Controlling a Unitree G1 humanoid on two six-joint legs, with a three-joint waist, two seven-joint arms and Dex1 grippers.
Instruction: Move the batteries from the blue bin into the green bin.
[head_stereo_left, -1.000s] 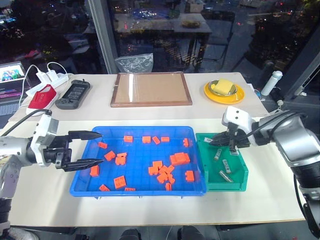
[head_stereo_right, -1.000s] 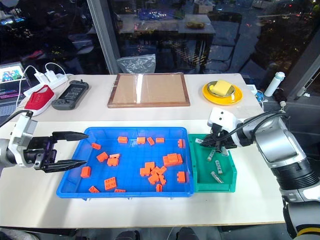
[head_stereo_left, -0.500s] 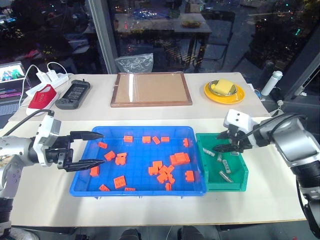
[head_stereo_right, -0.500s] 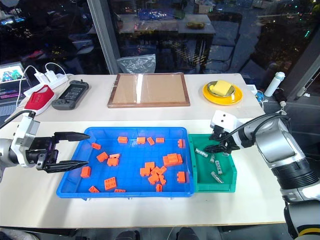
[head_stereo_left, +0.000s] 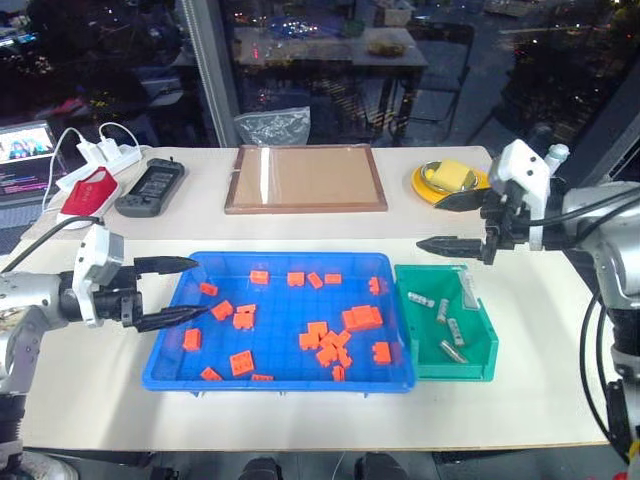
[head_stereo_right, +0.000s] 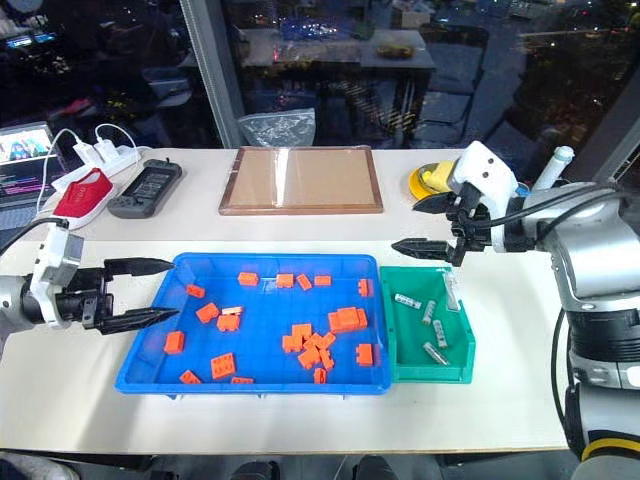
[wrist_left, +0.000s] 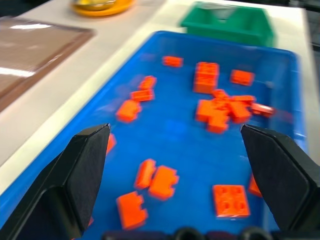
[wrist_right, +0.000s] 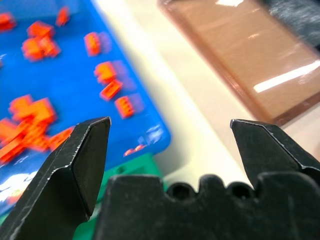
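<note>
The blue bin (head_stereo_left: 283, 258) lies mid-table with orange bricks scattered in it. To its right the green bin (head_stereo_left: 488, 352) holds several batteries (head_stereo_left: 441, 311). My right gripper (head_stereo_left: 429, 224) hangs open and empty in the air above the green bin's far left corner, its tips pointing left. In the right wrist view its fingers (wrist_right: 82, 150) frame the blue bin's corner (wrist_right: 150, 132). My left gripper (head_stereo_left: 201, 287) is open and empty at the blue bin's left rim. The left wrist view looks between its fingers (wrist_left: 82, 170) along the brick-strewn blue bin (wrist_left: 170, 135) to the green bin (wrist_left: 235, 22).
A brown wooden board (head_stereo_left: 305, 178) and a yellow plate (head_stereo_left: 448, 181) sit behind the bins. A black handheld device (head_stereo_left: 148, 187), a red object (head_stereo_left: 88, 192), a white power strip (head_stereo_left: 100, 155) and a laptop (head_stereo_left: 25, 160) crowd the far left. A white bottle (head_stereo_left: 552, 158) stands far right.
My right gripper went from nearly shut low in the green bin to open, leaving a battery there, then rose up and back. The left gripper hardly moved.
</note>
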